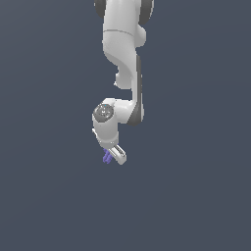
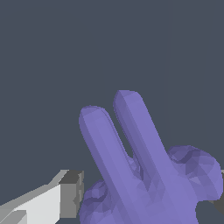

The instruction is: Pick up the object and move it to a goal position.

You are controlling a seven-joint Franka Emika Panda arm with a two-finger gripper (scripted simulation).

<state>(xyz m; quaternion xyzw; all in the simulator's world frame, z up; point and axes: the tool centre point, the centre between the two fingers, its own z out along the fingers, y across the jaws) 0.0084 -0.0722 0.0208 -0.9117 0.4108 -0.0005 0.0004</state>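
A small purple-blue piece of crossed thin bars sits clamped between my fingers. Two parallel bars jut outward, tilted, from its knobbly crossed base.

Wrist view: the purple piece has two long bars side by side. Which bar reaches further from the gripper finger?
Of the purple piece, the bar further from the grey finger pad; its rounded tip extends past its neighbour's.

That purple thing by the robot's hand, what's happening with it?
A white robot arm has its gripper at a small purple-blue piece of crossed bars. In the wrist view the piece sits between the jaws, with one grey fingertip close beside it. Whether the jaws are already squeezing it is hard to tell. Only plain dark background shows around them.
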